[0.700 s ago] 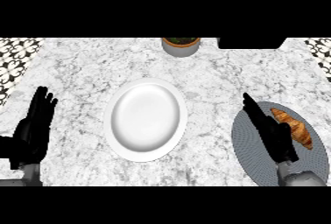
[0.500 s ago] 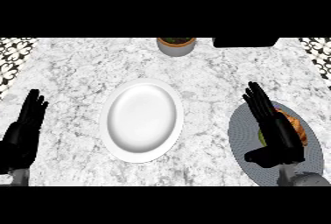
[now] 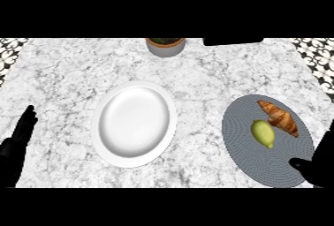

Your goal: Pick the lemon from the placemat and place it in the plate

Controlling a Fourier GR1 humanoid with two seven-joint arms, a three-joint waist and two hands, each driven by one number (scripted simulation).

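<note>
White-and-grey veined marble on the counter [image 3: 78, 75], smooth with a dull polish. Glossy white glaze, like china, on the plate [image 3: 134, 125]; fine woven ribbing, matt grey, on the placemat [image 3: 251, 150]. Smooth, slightly waxy yellow-green skin on the lemon [image 3: 263, 133], flaky browned crust on the croissant [image 3: 279, 118], matt grey finish on the pot [image 3: 165, 47], matt black on both hands [image 3: 18, 143] [image 3: 320, 165].

Head view: the tabletop [image 3: 78, 75] is seen steeply from above — from the robot's head.
Facing: away from the robot.
Nearness: most of the tabletop is taken in.
</note>
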